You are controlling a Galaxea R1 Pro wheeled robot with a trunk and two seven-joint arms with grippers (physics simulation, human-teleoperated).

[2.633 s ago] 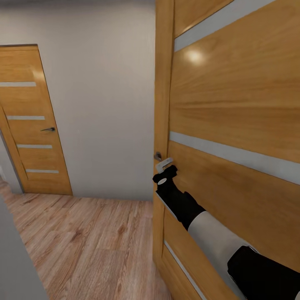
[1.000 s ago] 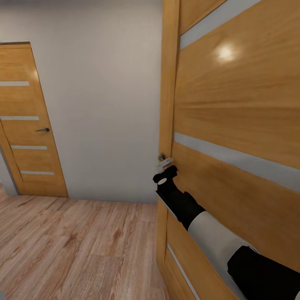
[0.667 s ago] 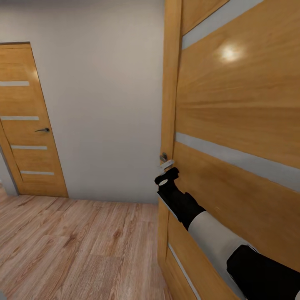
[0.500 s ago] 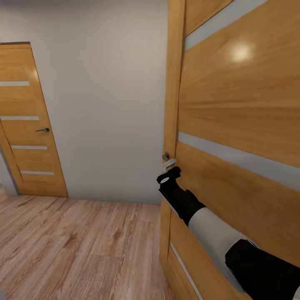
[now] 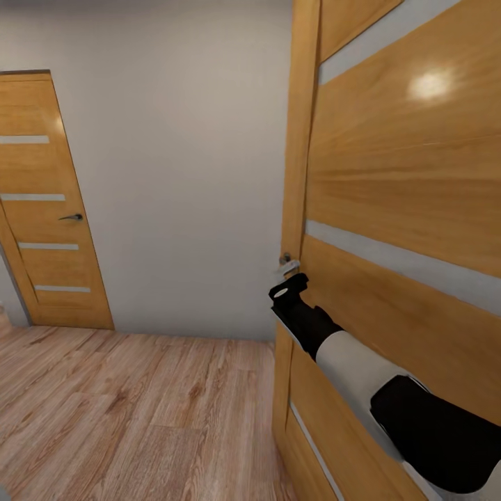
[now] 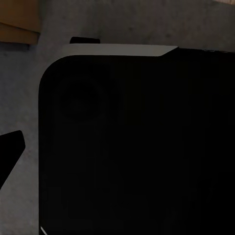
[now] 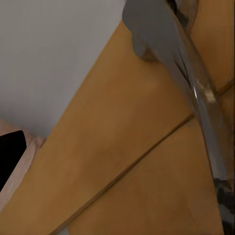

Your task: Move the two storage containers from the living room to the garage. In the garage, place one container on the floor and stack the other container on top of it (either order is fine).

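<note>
Here, right claw (image 5: 287, 278) at door handle (image 5: 288, 264).

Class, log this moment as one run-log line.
phase: at door | right gripper: at door handle, grip unclear | near door: ajar | far door: shut | containers: not seen

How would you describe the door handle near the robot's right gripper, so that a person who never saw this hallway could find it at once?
Start at the large honey-coloured door with pale horizontal stripes at the head view's right. On its left edge sits a silver lever handle, just above the right gripper. The closed door by the grey wall also has a handle, but that one is small, dark and far from the arm.
</note>
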